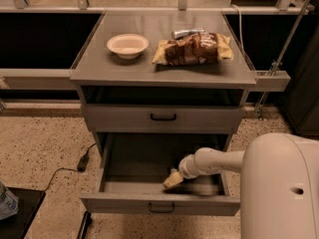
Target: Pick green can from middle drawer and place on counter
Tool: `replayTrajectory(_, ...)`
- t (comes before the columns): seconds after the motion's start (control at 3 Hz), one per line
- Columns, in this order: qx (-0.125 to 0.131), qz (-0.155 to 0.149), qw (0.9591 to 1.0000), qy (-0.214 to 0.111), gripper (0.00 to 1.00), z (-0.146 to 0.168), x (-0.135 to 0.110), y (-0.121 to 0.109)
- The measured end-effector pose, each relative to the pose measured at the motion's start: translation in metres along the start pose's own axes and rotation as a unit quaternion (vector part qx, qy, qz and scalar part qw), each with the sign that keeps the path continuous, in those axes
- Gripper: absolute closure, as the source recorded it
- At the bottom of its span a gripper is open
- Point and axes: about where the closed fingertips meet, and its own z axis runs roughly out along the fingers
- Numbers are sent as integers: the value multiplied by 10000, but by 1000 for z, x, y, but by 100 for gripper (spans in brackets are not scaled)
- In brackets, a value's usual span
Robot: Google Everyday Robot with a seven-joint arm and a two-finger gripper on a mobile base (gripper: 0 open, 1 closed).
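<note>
My gripper (173, 179) is on the end of my white arm (214, 162), which reaches from the right into the open middle drawer (119, 188). The gripper sits low over the drawer's dark grey floor, near its front wall and right of centre. No green can shows in the drawer or anywhere else; it is hidden or out of view. The counter (99, 63) is the grey top of the cabinet above.
On the counter stand a cream bowl (127, 45), a brown chip bag (192, 49) and a silver can (187, 32) behind the bag. The drawer above (163, 117) is closed. A black cable (75, 166) lies on the speckled floor at the left. My white body (281, 188) fills the lower right.
</note>
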Motion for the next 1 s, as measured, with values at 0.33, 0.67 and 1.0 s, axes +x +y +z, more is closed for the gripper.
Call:
replayTrajectory(0.33, -62, -44, 9999, 91, 0, -4, 11, -9)
replayTrajectory(0.67, -85, -51, 9999, 106, 0, -4, 11, -9)
replayTrajectory(1.0, -86, -51, 9999, 106, 18, -4, 11, -9)
